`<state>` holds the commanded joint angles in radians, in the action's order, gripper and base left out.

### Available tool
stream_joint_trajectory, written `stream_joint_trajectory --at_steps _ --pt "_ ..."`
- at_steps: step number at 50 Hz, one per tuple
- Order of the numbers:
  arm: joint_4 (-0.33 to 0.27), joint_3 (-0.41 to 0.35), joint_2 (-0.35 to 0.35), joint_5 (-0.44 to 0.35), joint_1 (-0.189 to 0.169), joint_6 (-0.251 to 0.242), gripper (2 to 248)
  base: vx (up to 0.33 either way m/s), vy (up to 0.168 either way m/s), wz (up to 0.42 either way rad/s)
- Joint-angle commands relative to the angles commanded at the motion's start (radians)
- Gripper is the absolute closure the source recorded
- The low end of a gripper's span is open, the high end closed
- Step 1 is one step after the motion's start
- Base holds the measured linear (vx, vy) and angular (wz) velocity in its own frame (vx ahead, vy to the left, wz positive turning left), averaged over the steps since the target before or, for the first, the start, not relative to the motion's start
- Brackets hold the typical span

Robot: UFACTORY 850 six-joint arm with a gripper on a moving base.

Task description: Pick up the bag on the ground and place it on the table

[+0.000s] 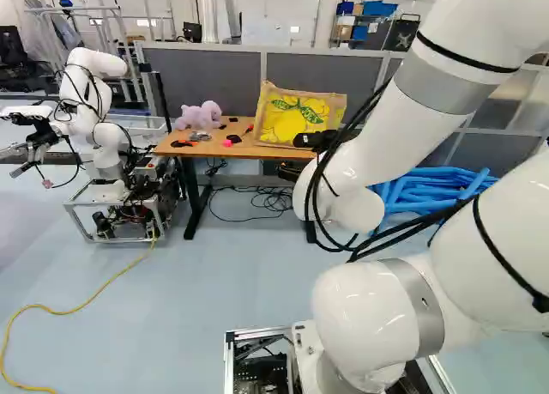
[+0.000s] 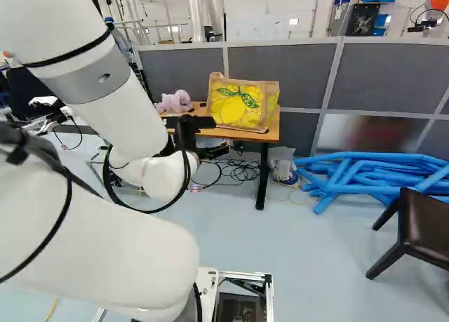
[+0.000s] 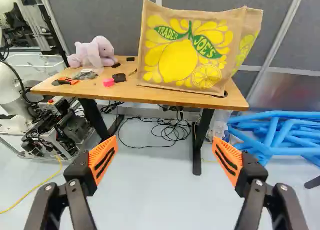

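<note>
In the right base view my gripper (image 2: 200, 134) reaches out in front of the table's near side. The wrist view shows the gripper (image 3: 164, 161) open, its orange pads far apart with nothing between them. The tan bag with yellow lemons (image 3: 180, 49) stands upright on the right part of the wooden table (image 3: 120, 92), ahead of the gripper; it also shows as the bag (image 1: 300, 115) in the left base view. Bag and gripper are apart. A small clear plastic bag (image 2: 282, 162) sits on the floor beside the table's right leg in the right base view.
A purple plush toy (image 3: 94, 53) and small tools lie on the table. Another robot (image 1: 94, 119) stands left of it. Blue tubes (image 2: 372, 175) lie on the floor to its right, near a dark chair (image 2: 421, 231). Cables (image 3: 170, 132) lie under the table; a yellow cable (image 1: 86, 304) crosses the floor.
</note>
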<state>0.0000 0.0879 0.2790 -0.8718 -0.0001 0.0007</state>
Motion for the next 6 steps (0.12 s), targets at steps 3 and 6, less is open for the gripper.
stream_joint_trajectory --at_steps 3,6 --pt "0.0 -0.001 0.0 -0.001 0.0 -0.001 3 0.0 0.0 0.0" --pt "0.0 -0.001 0.0 -0.001 0.0 -0.001 3 0.0 0.0 0.0"
